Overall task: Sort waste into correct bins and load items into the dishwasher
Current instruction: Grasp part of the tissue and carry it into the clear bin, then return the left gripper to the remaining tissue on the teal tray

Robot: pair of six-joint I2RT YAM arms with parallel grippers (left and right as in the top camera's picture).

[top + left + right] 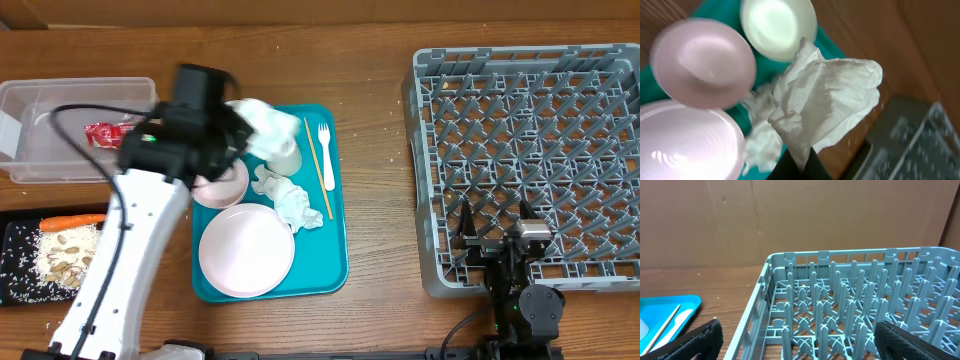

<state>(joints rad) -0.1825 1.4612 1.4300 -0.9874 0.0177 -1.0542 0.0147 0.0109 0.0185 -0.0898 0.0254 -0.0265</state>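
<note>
Left claw (799, 165) pinched tight on 1 napkin (825, 95) above the tray (336, 210), probably meant for the tub (45, 105); right claw (800, 342) gaping, empty.

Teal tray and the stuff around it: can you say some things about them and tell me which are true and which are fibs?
1. The left gripper holds a napkin. True.
2. The wrapper lies on the teal tray. False: it is in the clear tub.
3. The carrot lies on the black tray. True.
4. The pink plate stands in the rack. False: it lies on the teal tray, not in the rack.
5. The right gripper is shut. False: it is open.
</note>
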